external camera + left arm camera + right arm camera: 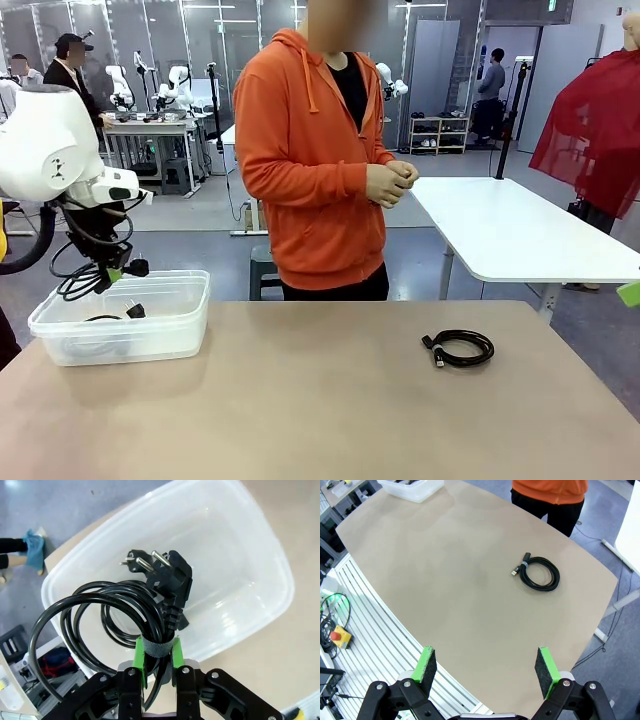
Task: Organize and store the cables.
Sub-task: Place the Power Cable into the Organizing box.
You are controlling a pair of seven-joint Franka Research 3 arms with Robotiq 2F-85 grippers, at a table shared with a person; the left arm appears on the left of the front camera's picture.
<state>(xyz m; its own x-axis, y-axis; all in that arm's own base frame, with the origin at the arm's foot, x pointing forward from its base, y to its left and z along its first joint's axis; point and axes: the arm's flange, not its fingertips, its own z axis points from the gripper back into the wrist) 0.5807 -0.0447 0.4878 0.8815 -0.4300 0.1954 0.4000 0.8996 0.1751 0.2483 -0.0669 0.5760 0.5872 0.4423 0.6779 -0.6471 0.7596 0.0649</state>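
Note:
My left gripper [108,272] is shut on a coiled black cable [82,284], which hangs just above the left end of a clear plastic bin [170,335]. In the left wrist view the green pads [141,656] pinch the coil [90,610] at its grey strap, and its two-pin plug [167,575] points into the bin [250,555]. A second, smaller cable coil [460,348] lies flat on the right half of the table. My right gripper [487,665] hangs open high over the table's near edge, well short of that coil [540,573].
A person in an orange hoodie [310,150] stands at the far edge with hands [390,183] clasped, off the table. The tan tabletop [300,400] lies bare between bin and coil. A white table [510,230] stands behind on the right.

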